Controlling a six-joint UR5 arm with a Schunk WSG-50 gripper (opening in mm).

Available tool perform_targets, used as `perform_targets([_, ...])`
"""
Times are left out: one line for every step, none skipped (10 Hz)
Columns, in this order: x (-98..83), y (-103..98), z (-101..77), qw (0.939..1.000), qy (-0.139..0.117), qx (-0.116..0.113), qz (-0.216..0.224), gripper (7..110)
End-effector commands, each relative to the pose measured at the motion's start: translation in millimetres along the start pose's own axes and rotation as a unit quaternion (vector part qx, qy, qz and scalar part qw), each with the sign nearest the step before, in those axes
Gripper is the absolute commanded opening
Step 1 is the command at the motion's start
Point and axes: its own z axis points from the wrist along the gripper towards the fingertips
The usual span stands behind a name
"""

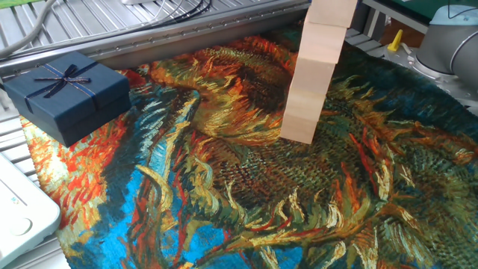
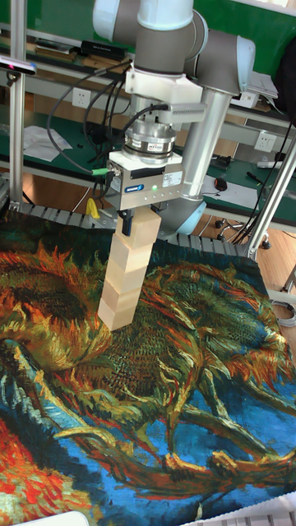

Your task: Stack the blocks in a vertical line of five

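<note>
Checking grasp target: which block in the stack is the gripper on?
The top block. It sits between the fingers of the gripper, directly under it; the other blocks are stacked below it, clear of the fingers.

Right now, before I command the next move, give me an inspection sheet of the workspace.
Surface: painted sunflower-print cloth covers the table.
Job's things: blocks stand in one leaning column; the seams suggest five cubes, though the top one is partly hidden.
Clutter: navy gift box with ribbon at the cloth's left edge; a white device at the near-left corner.
Gripper: gripper sits at the column's top block; jaw state unclear.
Cables: black cables hang behind the arm.
Surroundings: metal frame and a workbench behind.
</note>
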Motion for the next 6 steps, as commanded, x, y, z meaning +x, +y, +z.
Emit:
perform_targets([-0.4,2.3,-6.8,1.0000,-0.003,-0.003,0.003,7])
perform_targets([-0.3,2.8,-7.3,1.0000,-0.003,-0.003,0.004,7])
perform_targets([0.2,2.1,-7.2,1.0000,-0.003,-0.002,0.005,7])
perform_targets([0.5,1.7,-7.1,1.0000,-0.002,-0.002,0.005,7])
perform_targets([0.3,1.5,-6.6,1.0000,-0.003,-0.002,0.008,7])
perform_targets([-0.7,1.5,-5.5,1.0000,-0.003,-0.003,0.008,7])
